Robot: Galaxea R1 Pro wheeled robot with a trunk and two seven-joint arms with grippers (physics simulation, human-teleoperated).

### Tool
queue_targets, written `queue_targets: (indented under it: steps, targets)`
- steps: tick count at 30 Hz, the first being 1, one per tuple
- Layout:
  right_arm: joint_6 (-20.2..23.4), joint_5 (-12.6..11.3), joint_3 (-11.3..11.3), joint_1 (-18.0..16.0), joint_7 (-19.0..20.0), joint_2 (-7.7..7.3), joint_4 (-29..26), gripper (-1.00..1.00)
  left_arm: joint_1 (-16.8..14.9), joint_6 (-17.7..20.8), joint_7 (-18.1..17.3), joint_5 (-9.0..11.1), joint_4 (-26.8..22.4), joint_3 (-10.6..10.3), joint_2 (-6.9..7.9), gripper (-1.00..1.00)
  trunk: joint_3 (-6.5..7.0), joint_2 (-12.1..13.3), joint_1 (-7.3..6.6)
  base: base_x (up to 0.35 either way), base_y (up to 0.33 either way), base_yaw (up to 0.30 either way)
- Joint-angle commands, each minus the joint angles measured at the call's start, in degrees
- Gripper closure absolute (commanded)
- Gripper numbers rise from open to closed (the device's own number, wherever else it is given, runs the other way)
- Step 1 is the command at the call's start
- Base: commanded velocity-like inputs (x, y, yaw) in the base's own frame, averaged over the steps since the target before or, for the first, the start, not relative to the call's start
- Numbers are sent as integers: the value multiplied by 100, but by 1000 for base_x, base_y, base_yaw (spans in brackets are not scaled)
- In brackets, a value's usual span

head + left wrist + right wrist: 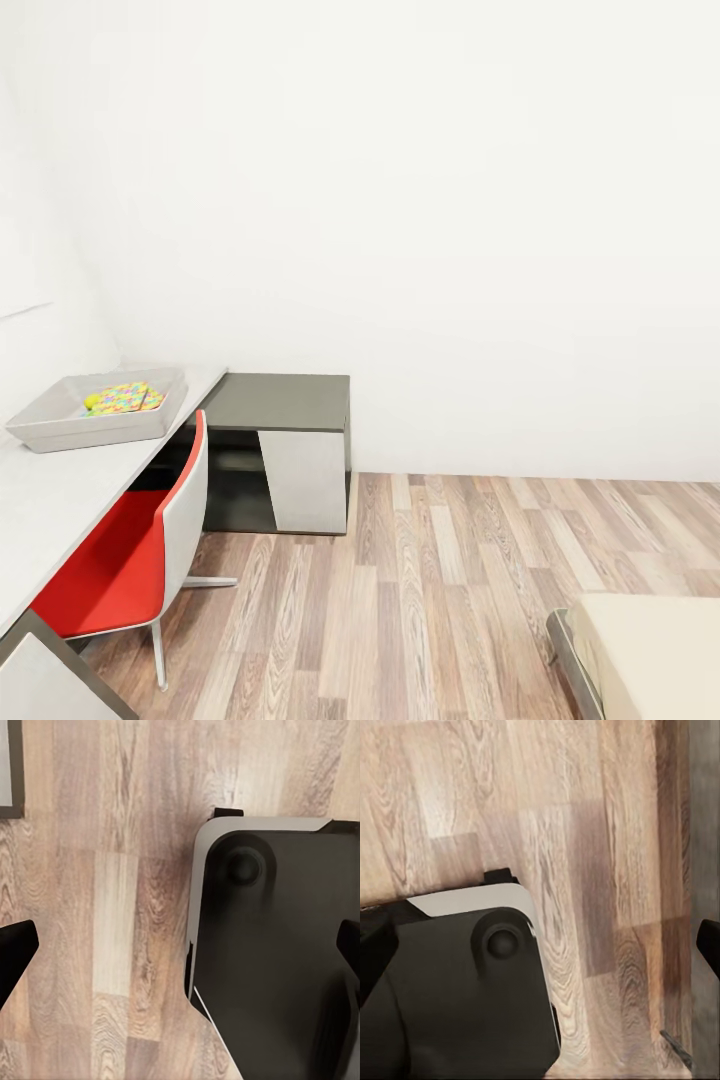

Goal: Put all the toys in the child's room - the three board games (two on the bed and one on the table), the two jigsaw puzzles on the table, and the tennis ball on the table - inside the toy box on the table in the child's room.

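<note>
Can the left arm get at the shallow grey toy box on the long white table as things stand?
Probably not yet. The grey toy box sits far along the white table, with the red chair between. The left gripper hangs open over the wooden floor, beside the robot's own base.

The toy box sits on the desk near its far end; a chair stands at its front edge.

no readable text, labels or numbers (anywhere)
</note>
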Motion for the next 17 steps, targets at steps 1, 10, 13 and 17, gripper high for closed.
queue_targets:
  steps: [1, 10, 13, 17]
  targets:
    - [-20, -63, 52, 56, -20, 2, 19, -100, -6, -22, 19, -62, 9, 42, 0, -100, -12, -12, 3, 0, 0, 0]
    - [-5, -84, 60, 418, -20, 17, 57, -100, -6, -24, 20, -64, 9, 42, 0, -100, -12, -12, 3, 0, 0, 0]
    - [-7, -92, 55, 441, -20, 6, 58, -100, -6, -24, 19, -63, 9, 42, 0, -100, -12, -12, 3, 0, 0, 0]
    - [-14, -72, 51, 449, -20, 2, 54, -100, -6, -24, 19, -68, 9, 42, 0, -100, -12, -12, 3, 0, 0, 0]
